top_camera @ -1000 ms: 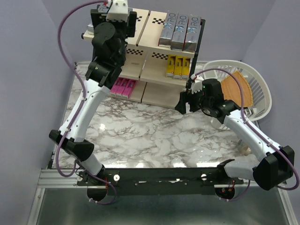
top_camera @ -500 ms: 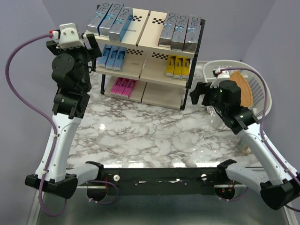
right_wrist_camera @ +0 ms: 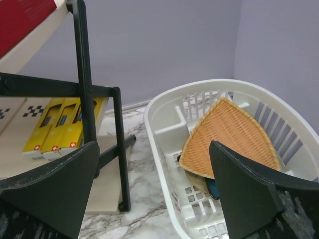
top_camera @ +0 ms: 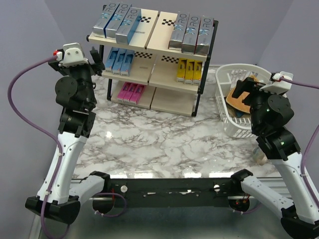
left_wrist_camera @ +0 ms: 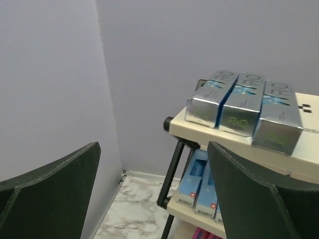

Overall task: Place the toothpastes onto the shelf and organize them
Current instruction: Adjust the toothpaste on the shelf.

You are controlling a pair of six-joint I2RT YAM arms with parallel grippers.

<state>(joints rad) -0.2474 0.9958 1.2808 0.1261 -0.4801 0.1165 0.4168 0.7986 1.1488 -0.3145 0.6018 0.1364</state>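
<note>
Both jaws stand wide apart and hold nothing. The left gripper [left_wrist_camera: 152,149] hangs beside the top left corner of the shelf [top_camera: 152,50]; the right gripper [right_wrist_camera: 153,149] is by the white basket [top_camera: 227,119], where a woven wedge [right_wrist_camera: 229,134] lies. Toothpastes [top_camera: 189,32] sit in neat rows on the shelf: silver boxes [top_camera: 117,22] on both top boards, blue boxes [top_camera: 119,59] and yellow boxes [top_camera: 190,69] on the middle tier, pink boxes [top_camera: 130,91] bottom left.

You have a marble counter [top_camera: 164,144] carrying the shelf [top_camera: 153,29] at the back and a white basket [top_camera: 225,117] just beside it on the right. On the shelf, silver boxes [top_camera: 118,22] sit in threes at both ends of the top board, blue boxes [top_camera: 121,60] and yellow boxes [top_camera: 190,69] on the middle one, pink boxes [top_camera: 130,92] bottom left
</note>
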